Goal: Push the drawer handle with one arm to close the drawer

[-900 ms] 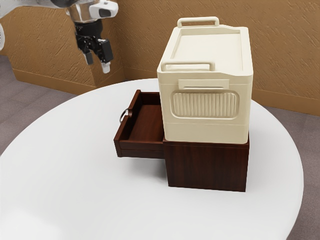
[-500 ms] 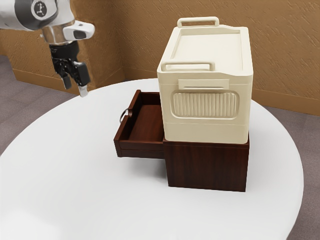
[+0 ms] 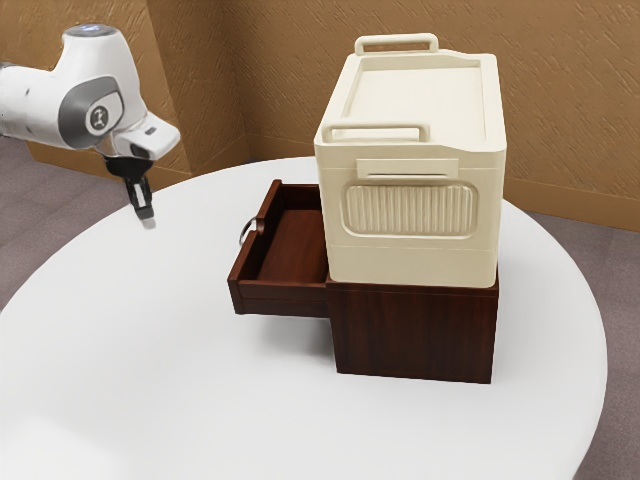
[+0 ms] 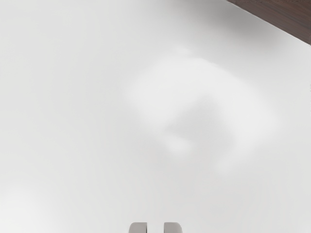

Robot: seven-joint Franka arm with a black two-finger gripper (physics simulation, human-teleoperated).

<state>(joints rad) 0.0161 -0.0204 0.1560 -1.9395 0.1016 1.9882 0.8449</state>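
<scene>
- Nearest, and spreading beneath everything: white desk [image 3: 200, 400], rounded at the rim, with a bright patch toward the exterior view's lower left corner.
- Next, standing on the desk: dark brown cabinet [image 3: 414, 330], upright, with wood grain down the side toward the camera.
- On top of the cabinet: cream box [image 3: 415, 257], upright, with a ribbed panel on the near side, a raised bar at the near end of the top and another at the far end.
- Out from the cabinet toward the exterior view's left: drawer [image 3: 282, 292], same dark wood, well pulled out, with the inside in plain sight from above.
- On the drawer's outer front: handle [image 3: 243, 232], curved and thin, facing the exterior view's left.
- Farther to the exterior view's left, apart from both handle and drawer: tool [image 3: 146, 214], above the desk, pointing down with a slight tilt. Fingers [image 4: 138, 228] parted by a narrow gap, gripping nothing.
- In the wrist view: white desk under the tool, plus a dark wood edge [image 4: 282, 14] well ahead of the fingers. Cannot tell whether drawer or cabinet.
- Above the tool: white and grey arm [image 3: 95, 85], coming in from the exterior view's left.
- Beyond the desk: greyish floor [image 3: 30, 215].
- Farthest: textured brown wall [image 3: 280, 80], with a corner behind the arm.
</scene>
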